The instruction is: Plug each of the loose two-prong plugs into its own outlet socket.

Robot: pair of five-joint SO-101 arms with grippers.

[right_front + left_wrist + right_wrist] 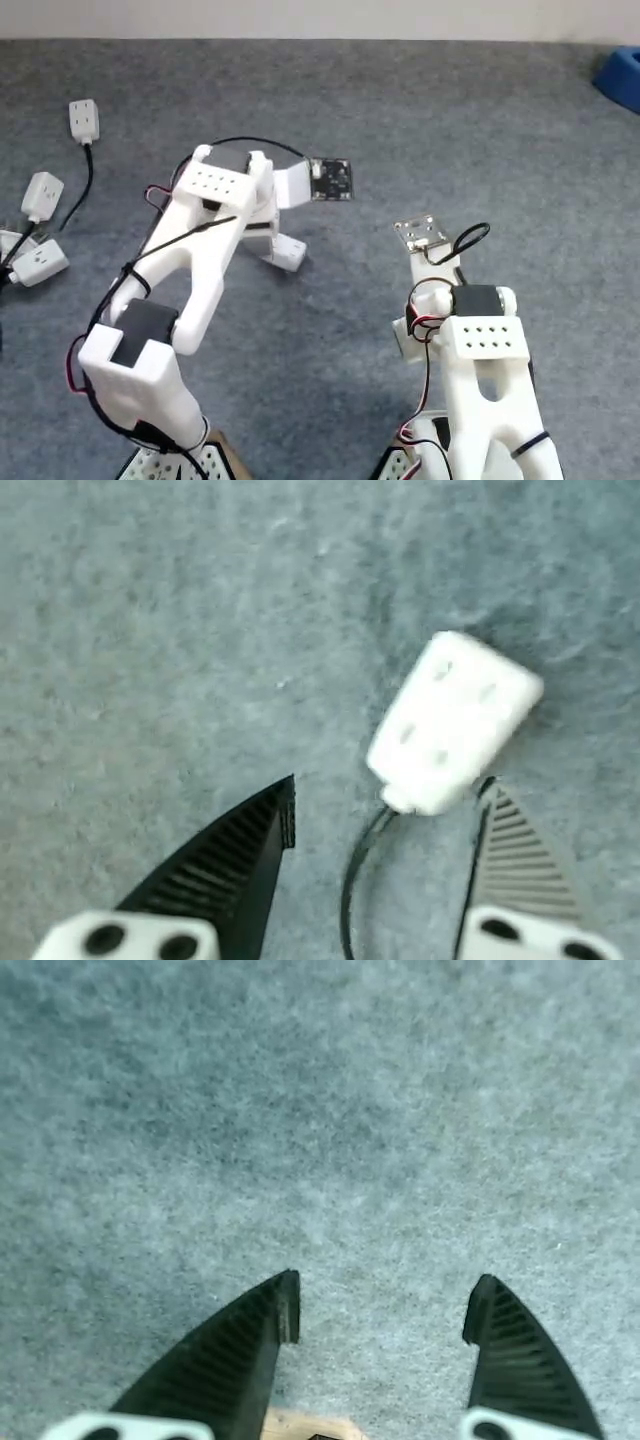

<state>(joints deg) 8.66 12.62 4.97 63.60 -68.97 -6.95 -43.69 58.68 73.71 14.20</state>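
- The left claw (390, 790) hangs low over the grey worktop (150, 630) with its jaws apart and nothing between them.
- Risk: the white socket block (455, 720) sits off-centre, just beside one finger (510, 845) and well clear of the other. Closing from here would probably push on a corner, so the block spins or skids away instead of being gripped.
- Risk: the block's black cord (352, 880) runs back through the gap between the fingers. The claw could pinch the cord rather than the body, and the cord could tug the block askew when it is lifted.
- Risk: if the block is gripped at a slant, its slots would not line up with a plug's prongs.
- Position: the socket block lies flat and face up just past the left claw's fingertips, with four slots showing. It is turned diagonally, with its cord end nearest the claw. From above, it peeks out beneath that claw near the middle of the worktop.
- The right claw (388, 1280), jaws apart and holding nothing, hangs over plain worktop, well apart from the socket block.
- Farthest away, a group of white blocks (42, 195) on cords lies at the worktop's edge on the left arm's side, well apart from both claws. I cannot tell which of them are plugs.
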